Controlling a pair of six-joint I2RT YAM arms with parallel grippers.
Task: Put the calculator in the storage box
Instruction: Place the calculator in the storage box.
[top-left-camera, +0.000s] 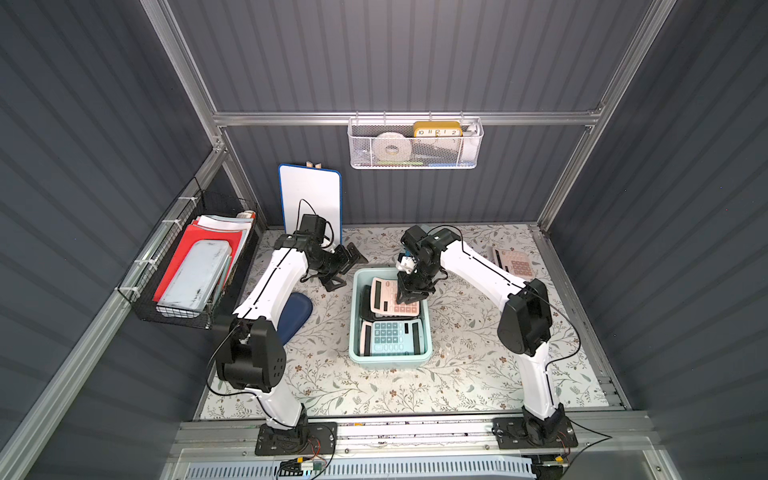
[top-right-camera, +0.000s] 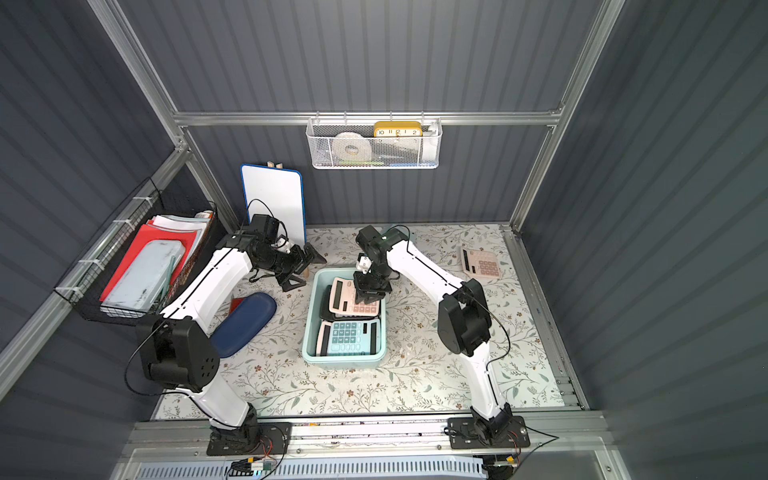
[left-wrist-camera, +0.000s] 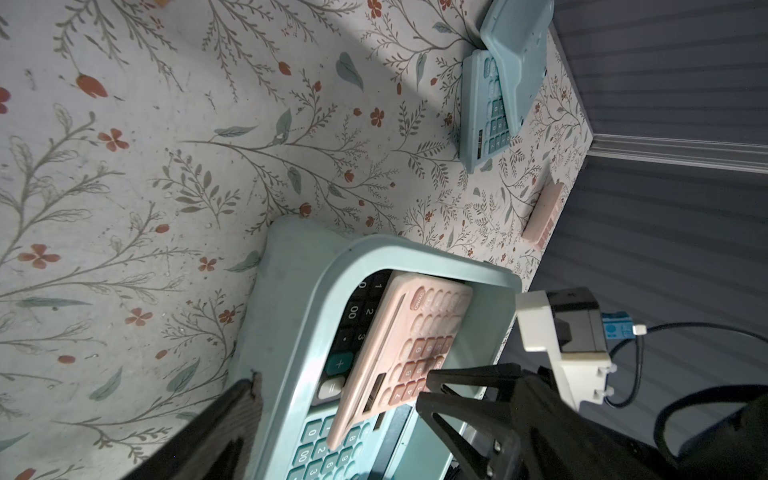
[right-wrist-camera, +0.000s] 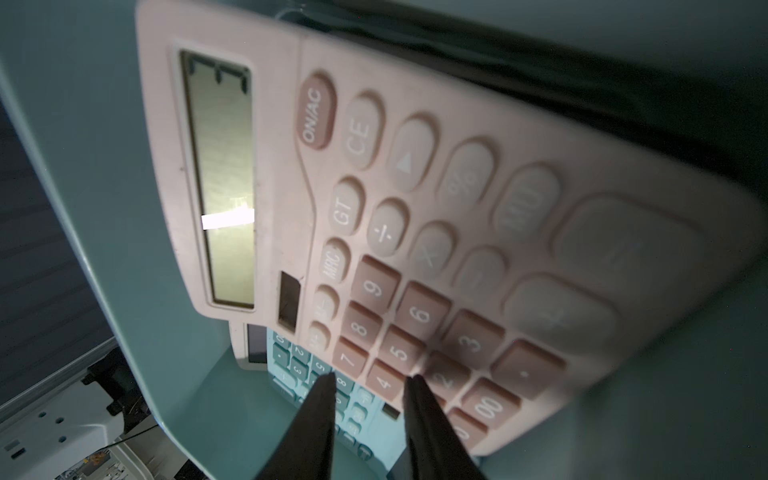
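I see the pink calculator (top-left-camera: 384, 297) already inside the storage box (top-left-camera: 392, 362), which stands in the middle of the flowered table (top-left-camera: 457, 374). It lies tilted, face up, leaning on a black calculator (top-left-camera: 365, 305) and partly covering a teal calculator (top-left-camera: 388, 337) (both are also in the box). The right gripper (top-left-camera: 409, 297) reaches down into the box at the keypad side. In the right wrist view its fingertips (right-wrist-camera: 328, 386) stand a little apart at the pink calculator's edge, and I cannot tell whether they pinch it. The left gripper (top-left-camera: 347, 269) is above the table, near the far left corner of the box, with its jaws spread wide.
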